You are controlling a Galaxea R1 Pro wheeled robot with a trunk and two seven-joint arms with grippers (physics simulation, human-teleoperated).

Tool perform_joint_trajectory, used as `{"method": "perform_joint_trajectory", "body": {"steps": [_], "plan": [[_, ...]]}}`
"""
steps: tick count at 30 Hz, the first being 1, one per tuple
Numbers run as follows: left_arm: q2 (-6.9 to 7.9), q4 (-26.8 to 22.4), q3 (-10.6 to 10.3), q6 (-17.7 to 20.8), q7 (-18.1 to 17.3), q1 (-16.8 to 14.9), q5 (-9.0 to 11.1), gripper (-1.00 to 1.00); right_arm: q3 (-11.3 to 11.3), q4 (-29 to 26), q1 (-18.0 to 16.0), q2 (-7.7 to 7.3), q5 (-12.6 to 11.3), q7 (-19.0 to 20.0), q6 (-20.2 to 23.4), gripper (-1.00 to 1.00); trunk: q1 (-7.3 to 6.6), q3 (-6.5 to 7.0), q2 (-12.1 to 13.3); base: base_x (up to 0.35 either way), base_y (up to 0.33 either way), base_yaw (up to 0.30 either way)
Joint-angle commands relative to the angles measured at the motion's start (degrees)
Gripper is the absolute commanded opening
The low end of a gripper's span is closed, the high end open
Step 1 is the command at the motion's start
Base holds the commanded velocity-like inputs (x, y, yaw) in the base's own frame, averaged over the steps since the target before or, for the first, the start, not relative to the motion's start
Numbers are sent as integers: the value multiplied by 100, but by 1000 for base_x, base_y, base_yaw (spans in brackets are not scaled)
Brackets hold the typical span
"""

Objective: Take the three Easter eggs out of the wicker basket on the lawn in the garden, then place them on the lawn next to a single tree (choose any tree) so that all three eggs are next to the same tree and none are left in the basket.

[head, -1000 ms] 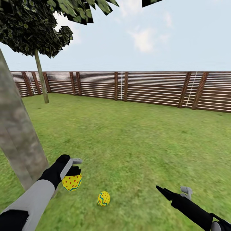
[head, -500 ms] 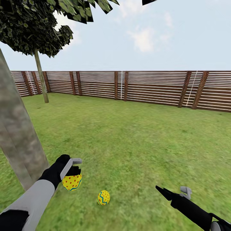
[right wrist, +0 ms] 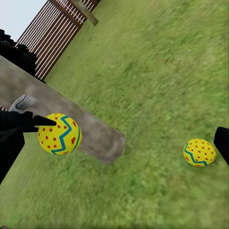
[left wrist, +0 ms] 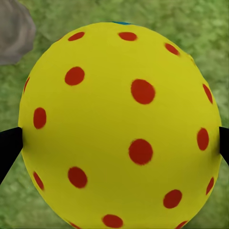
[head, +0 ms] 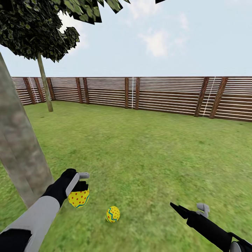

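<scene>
Ahead, the lawn (head: 147,147) runs open to the fence (head: 157,96) at its far edge. Nearest obstruction: tree (head: 19,154) trunk, beside the left hand (head: 81,185), which grasps a dotted egg (head: 78,198) above the grass. A second egg (head: 113,214) lies just beside. The right hand (head: 190,210) hangs released, well apart.

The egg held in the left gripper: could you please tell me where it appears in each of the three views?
Head view: the held egg hangs lower left, in the left gripper, beside the tree trunk.
Left wrist view: the egg is close up, between the fingertips.
Right wrist view: it sits at left, against the trunk.
Shared landmark: the trunk.
</scene>
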Motion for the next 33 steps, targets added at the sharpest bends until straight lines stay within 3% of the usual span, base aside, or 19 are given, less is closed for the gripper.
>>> {"method": "perform_joint_trajectory", "body": {"steps": [1,10,12,15,17,31,33], "plan": [[9,-7,-39,17,45,-4,56,-100,-4,-1,-4,0,-22,7,35,100,22,-25,-45,0,0,0],[11,-8,-39,17,45,-4,61,-100,-9,-9,0,-3,-55,41,35,100,220,-186,-406,0,0,0],[11,-8,-39,17,45,-4,60,-100,-10,-166,8,-3,-82,294,38,100,264,-222,-486,0,0,0],[11,-8,-39,17,45,-3,60,-100,-31,-336,39,6,-79,983,80,100,330,-276,-607,0,0,0],[11,-8,-39,17,45,-3,62,-100,-45,-358,46,0,-64,1112,90,100,374,-312,-687,0,0,0],[9,-8,-39,17,41,4,63,-100,-58,-333,49,-2,-31,1144,84,100,681,-563,-1248,0,0,0],[6,-8,-39,17,41,4,65,-100,-169,-322,49,-2,-33,1144,89,100,725,-599,-1329,0,0,0]]}}
